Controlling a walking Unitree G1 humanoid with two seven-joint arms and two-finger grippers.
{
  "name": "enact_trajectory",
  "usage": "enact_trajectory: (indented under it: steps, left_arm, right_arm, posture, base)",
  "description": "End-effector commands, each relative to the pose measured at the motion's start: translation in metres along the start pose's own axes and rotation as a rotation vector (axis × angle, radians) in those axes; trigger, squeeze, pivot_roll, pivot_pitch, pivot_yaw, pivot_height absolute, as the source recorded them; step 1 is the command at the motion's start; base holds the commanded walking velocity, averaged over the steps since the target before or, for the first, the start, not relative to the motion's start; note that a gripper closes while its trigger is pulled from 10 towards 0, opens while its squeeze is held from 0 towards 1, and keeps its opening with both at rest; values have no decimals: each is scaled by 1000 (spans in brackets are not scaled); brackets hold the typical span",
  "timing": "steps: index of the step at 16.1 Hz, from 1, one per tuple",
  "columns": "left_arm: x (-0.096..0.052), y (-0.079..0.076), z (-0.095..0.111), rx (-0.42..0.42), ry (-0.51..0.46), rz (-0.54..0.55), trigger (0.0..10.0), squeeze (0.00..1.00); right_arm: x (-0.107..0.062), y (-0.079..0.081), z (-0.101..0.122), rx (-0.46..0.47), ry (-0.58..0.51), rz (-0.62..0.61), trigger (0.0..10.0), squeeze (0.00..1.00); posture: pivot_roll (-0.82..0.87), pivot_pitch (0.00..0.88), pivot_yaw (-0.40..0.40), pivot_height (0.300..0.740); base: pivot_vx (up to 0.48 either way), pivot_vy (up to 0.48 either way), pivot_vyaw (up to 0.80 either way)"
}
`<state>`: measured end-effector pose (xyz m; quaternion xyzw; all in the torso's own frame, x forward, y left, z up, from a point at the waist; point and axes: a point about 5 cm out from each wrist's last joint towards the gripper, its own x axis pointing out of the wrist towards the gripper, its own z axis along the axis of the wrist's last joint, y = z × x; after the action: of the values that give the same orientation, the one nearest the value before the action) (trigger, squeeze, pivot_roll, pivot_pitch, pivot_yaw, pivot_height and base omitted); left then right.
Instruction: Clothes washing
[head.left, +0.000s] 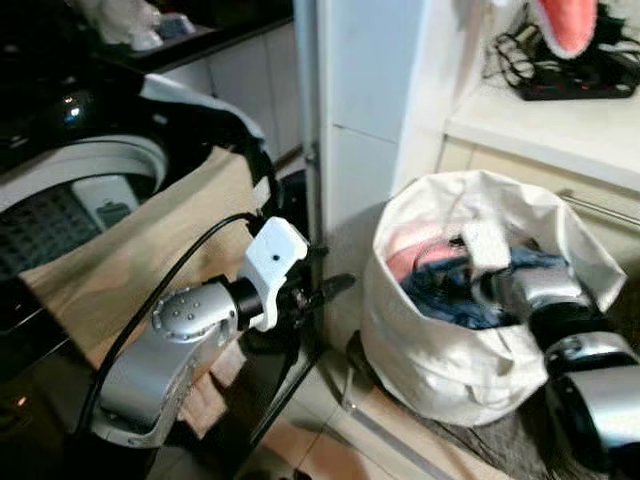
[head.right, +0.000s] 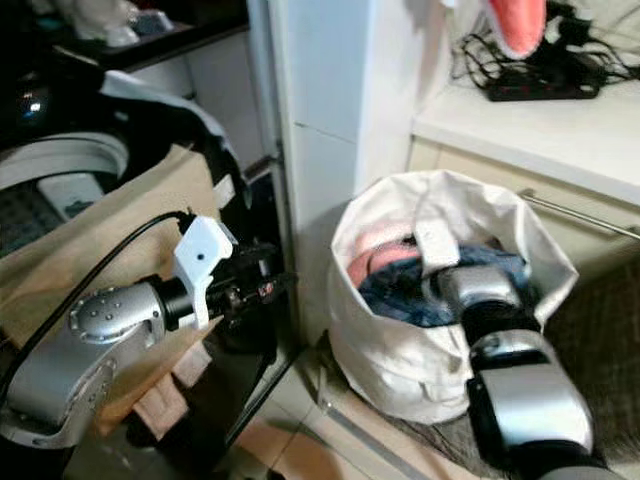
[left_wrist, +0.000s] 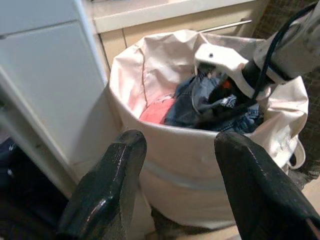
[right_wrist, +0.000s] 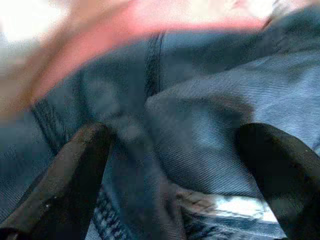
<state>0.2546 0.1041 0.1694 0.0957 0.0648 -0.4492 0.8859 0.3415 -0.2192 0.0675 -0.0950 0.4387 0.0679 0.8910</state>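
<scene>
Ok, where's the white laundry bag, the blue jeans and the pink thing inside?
white laundry bag (head.left: 440, 370), left eye view, front wall.
blue jeans (left_wrist: 200, 97), left wrist view, folded denim on top.
pink thing (left_wrist: 156, 111), left wrist view, bare patch beside the jeans.

The left arm is bent across the body, its left gripper (left_wrist: 175, 185) held out level with the two black fingers (left_wrist: 107, 187) spread apart and empty. The right arm reaches forward and down, its right gripper (right_wrist: 175, 170) with fingers (right_wrist: 67, 180) parted wide.

Laundry bag (head.left: 440, 370) right of washer (head.left: 60, 200), clothes (head.left: 440, 290) inside.
</scene>
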Motion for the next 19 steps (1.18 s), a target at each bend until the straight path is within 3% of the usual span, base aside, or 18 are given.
enact_trajectory:
  steps: [1, 3, 4, 8, 19]
  left_arm:
    - [-2, -4, 3, 7, 12, -34, 10000, 0]
    - [-3, -7, 3, 11, 26, -65, 10000, 0]
    - [-3, -6, 3, 12, 30, -65, 10000, 0]
    - [-1, -4, 4, 13, 33, -67, 10000, 0]
    - [3, -12, 11, -22, -19, -127, 10000, 0]
  right_arm:
    - [4, 2, -10, -50, 40, -3, 10000, 0]
    - [9, 5, -25, -46, 91, 12, 10000, 0]
    - [9, 0, -27, -52, 98, -17, 0, 0]
    - [5, -11, -23, -106, 82, -71, 0, 0]
    - [2, -20, -12, -99, 20, -94, 0, 0]
  posture:
    - [50, 0, 48, 740]
    - [55, 0, 46, 740]
    - [53, 0, 47, 740]
    - [42, 0, 54, 740]
    - [40, 0, 41, 740]
  base:
    - [0, 0, 0]
    - [0, 0, 0]
    - [0, 0, 0]
    - [0, 0, 0]
    - [0, 0, 0]
